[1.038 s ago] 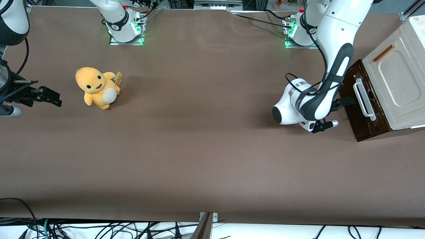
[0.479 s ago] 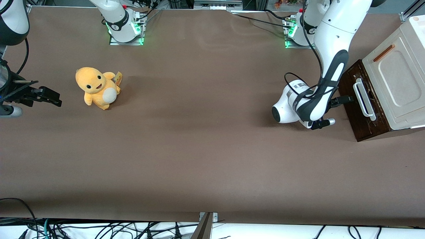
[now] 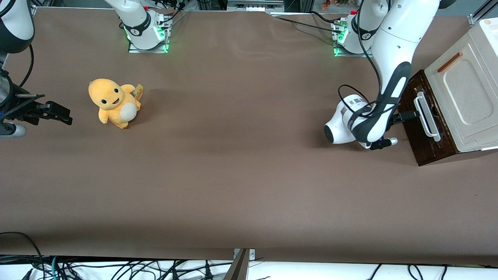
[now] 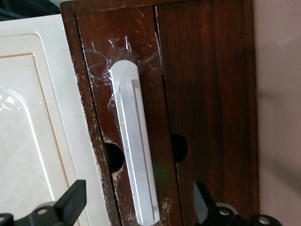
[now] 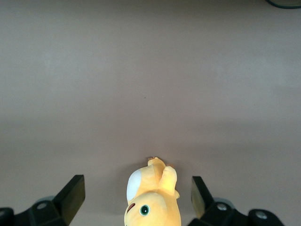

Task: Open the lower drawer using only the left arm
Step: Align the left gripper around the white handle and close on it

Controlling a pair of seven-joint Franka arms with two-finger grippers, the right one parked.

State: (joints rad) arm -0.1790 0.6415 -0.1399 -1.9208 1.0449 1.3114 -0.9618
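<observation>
Two wide-spread fingers (image 4: pixel 70 202) astride the lower drawer (image 4: pixel 207 94) handle (image 4: pixel 134 155), seemingly untouching, above brown tabletop (image 3: pixel 233 175).

front view high overhead, left wrist view close on lower drawer (image 4: pixel 207 94)

Non-task stuff: yellow plush toy (image 3: pixel 114 102) lying on the brown table cover (image 3: pixel 233 171), toward the parked arm's end, small tag at its side. Cream panel (image 3: pixel 463 93) with slim orange-brown handle (image 3: pixel 449 62) at the working arm's end. Cables (image 3: pixel 116 268) along the table's near edge.
</observation>
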